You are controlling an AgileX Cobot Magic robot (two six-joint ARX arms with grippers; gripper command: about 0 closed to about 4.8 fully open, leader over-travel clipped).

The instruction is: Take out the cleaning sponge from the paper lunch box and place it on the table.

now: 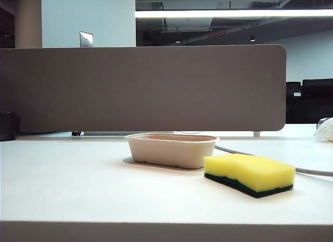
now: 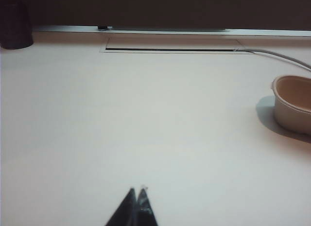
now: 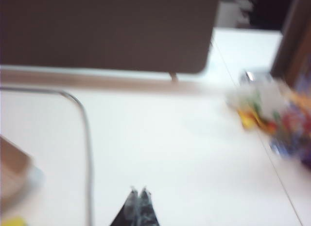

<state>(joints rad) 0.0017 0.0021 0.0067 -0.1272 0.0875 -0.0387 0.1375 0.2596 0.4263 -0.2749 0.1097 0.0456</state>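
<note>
Sponge [image 1: 250,173] on table [image 1: 78,185] beside box [image 1: 171,150]; we keep left gripper [image 2: 136,190] and right gripper [image 3: 139,191] closed, empty, clear of it.

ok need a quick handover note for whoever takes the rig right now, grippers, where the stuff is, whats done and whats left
Left gripper: shut, empty, over bare table, left of the paper lunch box.
Right gripper: shut, empty, above the table beside the grey cable.
Cleaning sponge: flat on the table, green side down, in front of the box's right end.
Done: sponge out and placed.
Left: nothing apparent, except perhaps parking the arms.
</note>
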